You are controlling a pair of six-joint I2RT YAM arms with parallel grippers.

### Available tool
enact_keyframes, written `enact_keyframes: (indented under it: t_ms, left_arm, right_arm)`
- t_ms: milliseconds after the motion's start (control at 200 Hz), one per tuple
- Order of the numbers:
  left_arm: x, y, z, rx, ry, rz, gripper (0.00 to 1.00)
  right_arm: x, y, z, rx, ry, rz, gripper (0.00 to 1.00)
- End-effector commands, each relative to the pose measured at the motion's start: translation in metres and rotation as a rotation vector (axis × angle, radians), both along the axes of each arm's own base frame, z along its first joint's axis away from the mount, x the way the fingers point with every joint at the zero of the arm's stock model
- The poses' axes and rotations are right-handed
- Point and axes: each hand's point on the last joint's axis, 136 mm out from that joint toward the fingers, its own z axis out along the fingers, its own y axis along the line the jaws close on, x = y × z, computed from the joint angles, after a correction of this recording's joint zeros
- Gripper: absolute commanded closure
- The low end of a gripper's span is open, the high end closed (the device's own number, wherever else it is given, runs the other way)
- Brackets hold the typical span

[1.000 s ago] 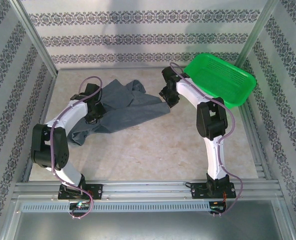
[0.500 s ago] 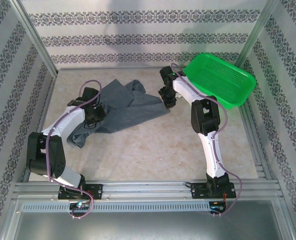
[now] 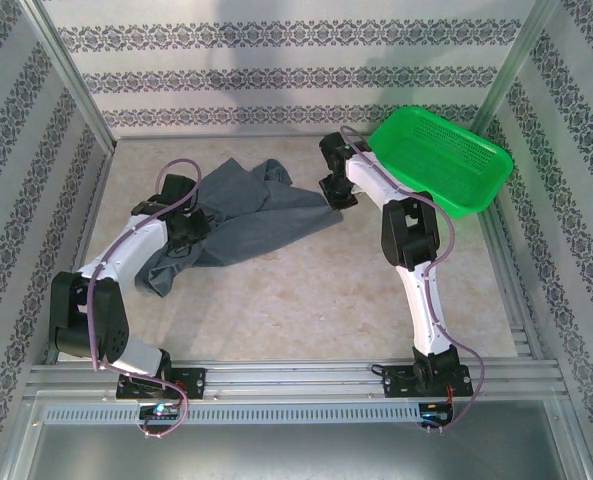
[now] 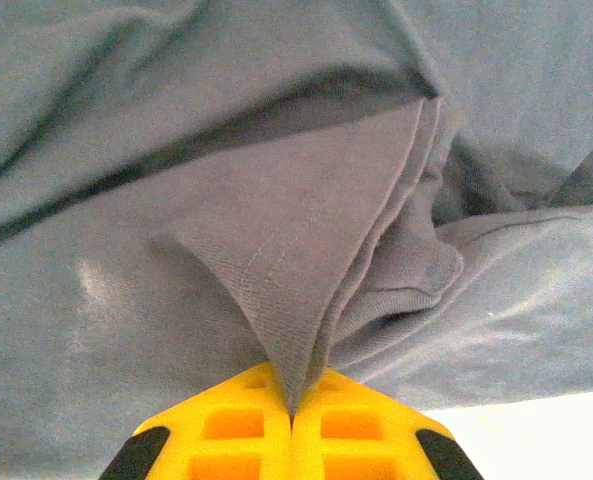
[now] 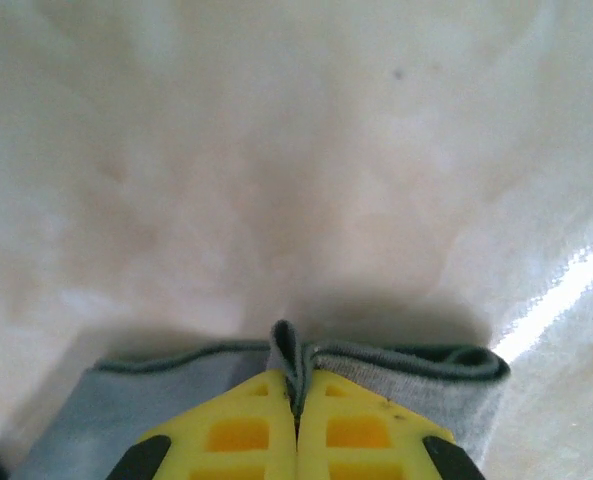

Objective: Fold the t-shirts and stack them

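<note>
While my left gripper (image 4: 292,418) pinches a hem fold and my right gripper (image 5: 297,405) is clamped on an edge, the t-shirt (image 3: 251,215) lies crumpled between them; I should lift evenly and draw apart, spreading it flat on the table (image 3: 306,290).

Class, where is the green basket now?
In the top view, the green basket sits far right, just beyond the right gripper, with the grey t-shirt to its left.

Slate-grey t-shirt (image 3: 264,215), bright green basket (image 3: 441,160)
Surface (image 3: 306,300) mottled beige; walls (image 3: 276,80) white with grey floral stripes; left claw (image 4: 293,418) and right claw (image 5: 297,405) yellow
</note>
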Motion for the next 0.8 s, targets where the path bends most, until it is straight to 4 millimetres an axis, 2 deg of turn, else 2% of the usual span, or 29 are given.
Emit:
enact_keyframes:
  t_ms: [0, 120, 240, 320, 390, 450, 495, 540, 570, 620, 649, 679, 694, 799]
  left_arm:
    - [0.035, 0.017, 0.029, -0.015, -0.11, 0.073, 1.0]
    - [0.08, 0.032, 0.058, -0.046, -0.201, 0.117, 1.0]
    - [0.133, 0.038, 0.11, -0.057, -0.326, 0.109, 1.0]
    - [0.158, 0.042, 0.147, -0.066, -0.409, 0.114, 1.0]
    - [0.172, 0.044, 0.185, -0.075, -0.494, 0.106, 1.0]
    - [0.176, 0.041, 0.215, -0.08, -0.564, 0.087, 1.0]
    - [0.175, 0.037, 0.231, -0.09, -0.603, 0.072, 1.0]
    - [0.17, 0.031, 0.239, -0.1, -0.624, 0.054, 1.0]
    - [0.164, 0.026, 0.24, -0.108, -0.626, 0.041, 1.0]
    - [0.152, 0.016, 0.232, -0.126, -0.61, 0.013, 1.0]
    - [0.143, 0.007, 0.223, -0.137, -0.593, -0.011, 1.0]
    - [0.132, -0.002, 0.206, -0.145, -0.554, -0.033, 1.0]
    - [0.124, -0.006, 0.198, -0.146, -0.538, -0.043, 1.0]
    - [0.064, -0.029, 0.122, -0.138, -0.354, -0.109, 0.99]
  right_arm:
    - [0.033, -0.015, 0.076, -0.057, -0.22, 0.067, 1.0]
    - [0.065, -0.018, 0.121, -0.045, -0.367, 0.116, 1.0]
    - [0.094, -0.026, 0.17, -0.013, -0.524, 0.131, 1.0]
    - [0.105, -0.037, 0.208, -0.012, -0.629, 0.131, 1.0]
    - [0.108, -0.048, 0.24, -0.025, -0.709, 0.137, 1.0]
    - [0.103, -0.059, 0.266, -0.052, -0.762, 0.141, 1.0]
    - [0.097, -0.066, 0.28, -0.079, -0.783, 0.148, 1.0]
    - [0.088, -0.071, 0.286, -0.107, -0.781, 0.162, 1.0]
    - [0.08, -0.074, 0.29, -0.125, -0.778, 0.17, 1.0]
    - [0.065, -0.08, 0.283, -0.157, -0.741, 0.179, 1.0]
    - [0.054, -0.084, 0.272, -0.176, -0.702, 0.18, 1.0]
    - [0.044, -0.087, 0.257, -0.192, -0.663, 0.182, 1.0]
    - [0.038, -0.089, 0.259, -0.197, -0.667, 0.18, 1.0]
    - [-0.011, -0.104, 0.187, -0.23, -0.5, 0.189, 1.0]
